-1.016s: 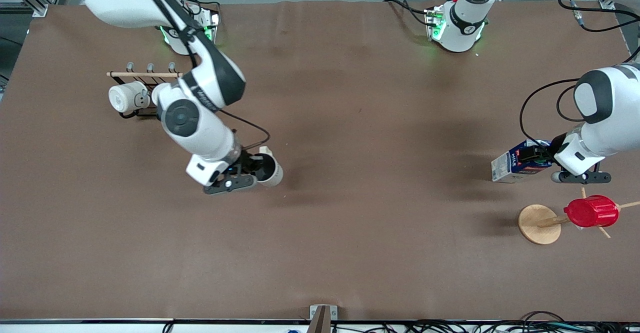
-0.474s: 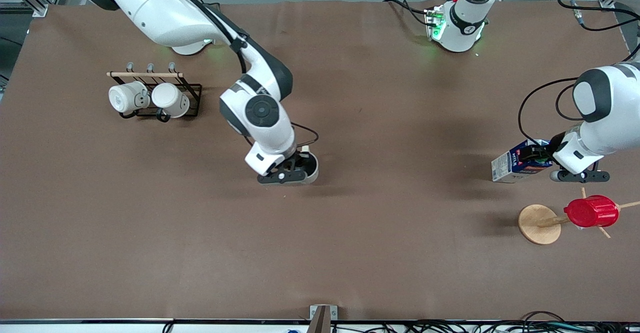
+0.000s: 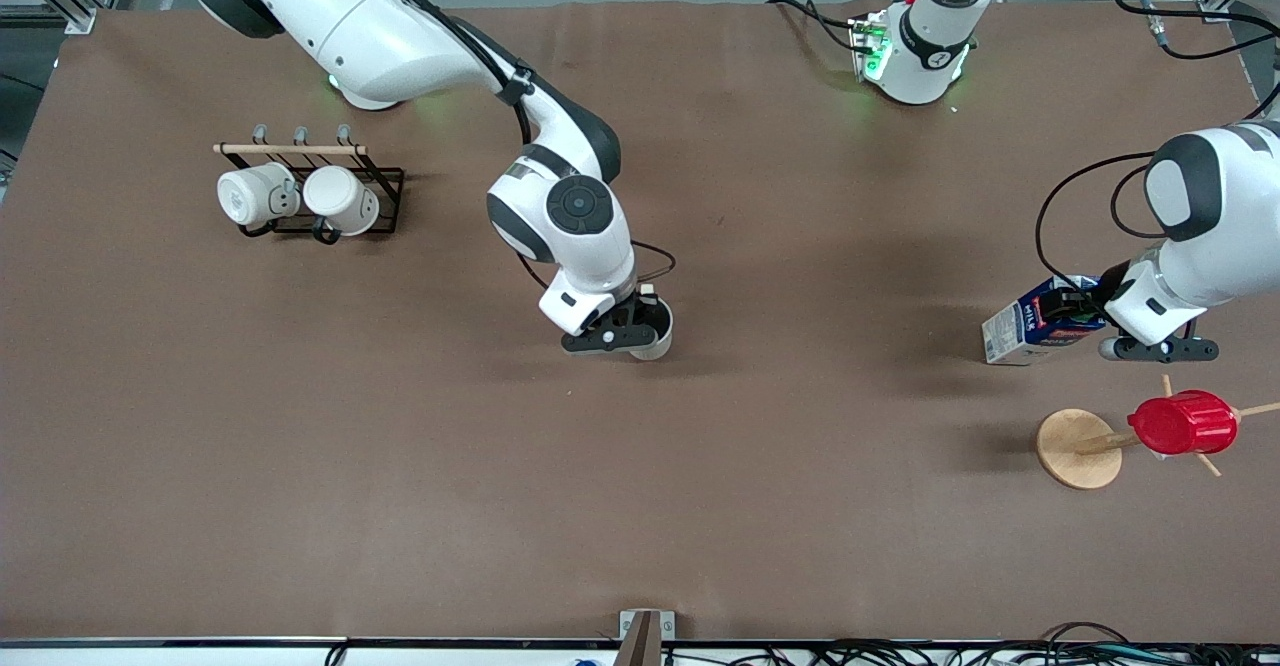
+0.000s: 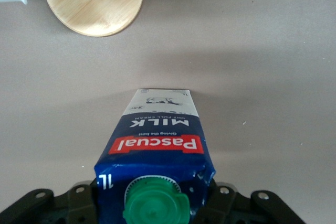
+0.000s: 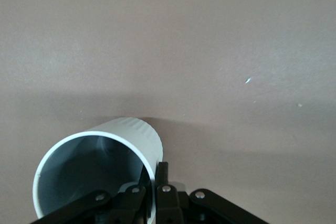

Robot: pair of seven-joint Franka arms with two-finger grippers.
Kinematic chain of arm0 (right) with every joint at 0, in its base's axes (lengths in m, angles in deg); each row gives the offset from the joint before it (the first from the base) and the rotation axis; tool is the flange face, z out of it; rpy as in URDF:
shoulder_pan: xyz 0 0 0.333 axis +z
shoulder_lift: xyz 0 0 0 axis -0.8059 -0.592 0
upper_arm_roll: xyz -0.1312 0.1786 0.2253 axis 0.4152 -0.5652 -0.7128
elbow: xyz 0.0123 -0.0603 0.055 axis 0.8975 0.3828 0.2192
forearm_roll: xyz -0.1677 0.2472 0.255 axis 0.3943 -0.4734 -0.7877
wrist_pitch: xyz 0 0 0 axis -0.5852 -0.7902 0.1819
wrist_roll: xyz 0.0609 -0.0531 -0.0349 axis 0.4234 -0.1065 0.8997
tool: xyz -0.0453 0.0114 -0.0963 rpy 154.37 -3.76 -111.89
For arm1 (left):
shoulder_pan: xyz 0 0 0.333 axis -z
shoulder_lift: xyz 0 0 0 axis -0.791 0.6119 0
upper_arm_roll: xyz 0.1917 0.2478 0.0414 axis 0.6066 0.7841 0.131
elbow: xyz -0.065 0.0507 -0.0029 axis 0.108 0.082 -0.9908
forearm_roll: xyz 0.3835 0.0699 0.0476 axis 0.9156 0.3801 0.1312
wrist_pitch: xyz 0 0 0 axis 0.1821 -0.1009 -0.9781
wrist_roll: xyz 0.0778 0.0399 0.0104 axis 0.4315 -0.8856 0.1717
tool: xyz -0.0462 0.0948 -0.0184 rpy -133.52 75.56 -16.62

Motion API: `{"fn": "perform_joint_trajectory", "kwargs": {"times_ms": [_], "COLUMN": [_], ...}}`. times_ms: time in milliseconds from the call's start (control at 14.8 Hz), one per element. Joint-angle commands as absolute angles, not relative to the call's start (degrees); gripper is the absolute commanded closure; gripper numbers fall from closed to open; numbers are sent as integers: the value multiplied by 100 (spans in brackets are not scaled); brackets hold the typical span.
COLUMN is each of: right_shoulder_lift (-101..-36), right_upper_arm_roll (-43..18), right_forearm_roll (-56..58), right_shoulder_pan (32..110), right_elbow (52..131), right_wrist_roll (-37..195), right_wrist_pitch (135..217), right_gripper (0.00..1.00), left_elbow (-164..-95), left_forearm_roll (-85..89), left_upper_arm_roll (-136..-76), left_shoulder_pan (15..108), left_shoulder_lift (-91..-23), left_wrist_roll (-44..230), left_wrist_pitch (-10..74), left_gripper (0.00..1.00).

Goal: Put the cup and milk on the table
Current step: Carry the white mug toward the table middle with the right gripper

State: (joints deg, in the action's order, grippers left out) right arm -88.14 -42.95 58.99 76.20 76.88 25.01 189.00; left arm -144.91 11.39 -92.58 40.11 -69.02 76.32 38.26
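The cup (image 3: 655, 331) is gripped by its wall in the right gripper (image 3: 622, 336), one finger inside the rim and one outside, closed on it, as the right wrist view shows (image 5: 97, 174). It is carried over the middle of the table (image 3: 640, 506), well apart from the black mug rack (image 3: 330, 201) with its two whiter mugs (image 3: 300, 198) at the right arm's end. Whether the cup's base touches the table cannot be told.

The milk (image 3: 1040, 321) is being pinched near its green cap (image 4: 152, 205) by the left gripper (image 3: 1090, 318), closing on the carton's top. The carton is upright on the table, its base straight below the gripper, and it stands near the wooden stand (image 3: 1080, 448) that carries the red ribbed cup (image 3: 1182, 423).

Risks judged from here:
- A wall pinch on the cup is thin; if it is released before the base is flat, the cup is likely tipped or rolled.
- If the cup is pressed down too hard, it may be slid along the finger or twisted in the grip.
- The milk stands upright; if it is let go now, it is likely left standing.
- The stand is close; a swing of the left wrist toward it may knock the stand or the red ribbed cup over.
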Motion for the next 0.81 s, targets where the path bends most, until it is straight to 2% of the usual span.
{"fn": "perform_joint_trajectory", "kwargs": {"times_ms": [0, 135, 203, 271, 339, 406, 609, 745], "right_shoulder_lift": [-8962, -8988, -8988, -8988, -8971, -8945, -8700, -8279], "right_upper_arm_roll": [-4343, -4344, -4344, -4344, -4344, -4352, -4361, -4361], "right_forearm_roll": [6314, 6333, 6342, 6342, 6350, 6350, 6307, 6306], "right_shoulder_pan": [7699, 7699, 7708, 7699, 7682, 7647, 7515, 7235], "right_elbow": [7563, 7563, 7572, 7572, 7563, 7563, 7519, 7519], "right_wrist_roll": [2023, 1864, 1855, 1846, 1863, 1890, 1890, 1916], "right_wrist_pitch": [18933, 18942, 18942, 18942, 18925, 18924, 18811, 18313], "right_gripper": [96, 77, 62, 43, 10, 0, 0, 0], "left_elbow": [-14636, -14601, -14584, -14566, -14548, -14548, -14461, -14347], "left_forearm_roll": [1214, 1214, 1214, 1214, 1214, 1214, 1214, 1214], "left_upper_arm_roll": [-9281, -9281, -9290, -9290, -9299, -9316, -9510, -9676], "left_shoulder_pan": [4014, 4041, 4050, 4067, 4076, 4076, 4067, 4067], "left_shoulder_lift": [-7105, -7105, -7113, -7131, -7148, -7157, -7184, -7184], "left_wrist_roll": [7635, 7662, 7662, 7662, 7662, 7662, 7679, 7706], "left_wrist_pitch": [3848, 3831, 3831, 3822, 3822, 3822, 3813, 3796], "left_gripper": [42, 42, 42, 42, 42, 42, 42, 42]}}
